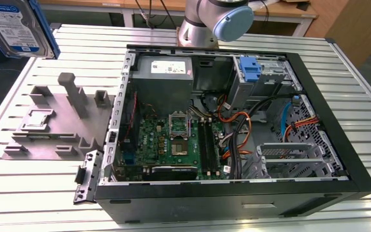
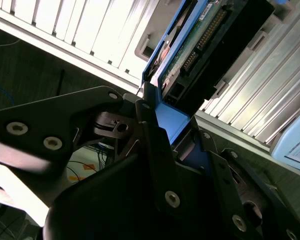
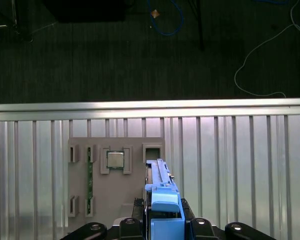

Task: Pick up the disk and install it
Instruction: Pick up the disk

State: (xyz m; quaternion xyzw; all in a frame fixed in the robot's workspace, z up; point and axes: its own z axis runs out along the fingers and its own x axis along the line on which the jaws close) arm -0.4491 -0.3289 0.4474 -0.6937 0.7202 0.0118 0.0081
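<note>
1. Blue carrier frame of the disk (image 2: 200, 45) sits clamped between the jaws of the gripper (image 2: 172, 125). They are closed on the frame's end tab, and the drive body sticks out beyond the fingers.
2. In the exterior view the disk (image 1: 15, 24) hangs in the air at the exterior view's upper left with its label face visible. It touches nothing and is well apart from the computer case (image 1: 237, 193).
3. In the first wrist view the disk (image 3: 162, 200) is seen edge-on, above the grey fixture block (image 3: 115, 175) on the slatted table (image 3: 240, 165). A square chip (image 3: 115, 160) sits in one of the block's pockets.
4. Status, as I judge it: the pick-up is done and the disk is off its support.
5. Install is not done. The case is open, nothing is being inserted, and the metal drive cage (image 1: 289, 157) looks empty. The fixed blue bracket (image 1: 250, 70) at the far end has no disk near it.
6. What remains is the whole placement half of the task.
</note>
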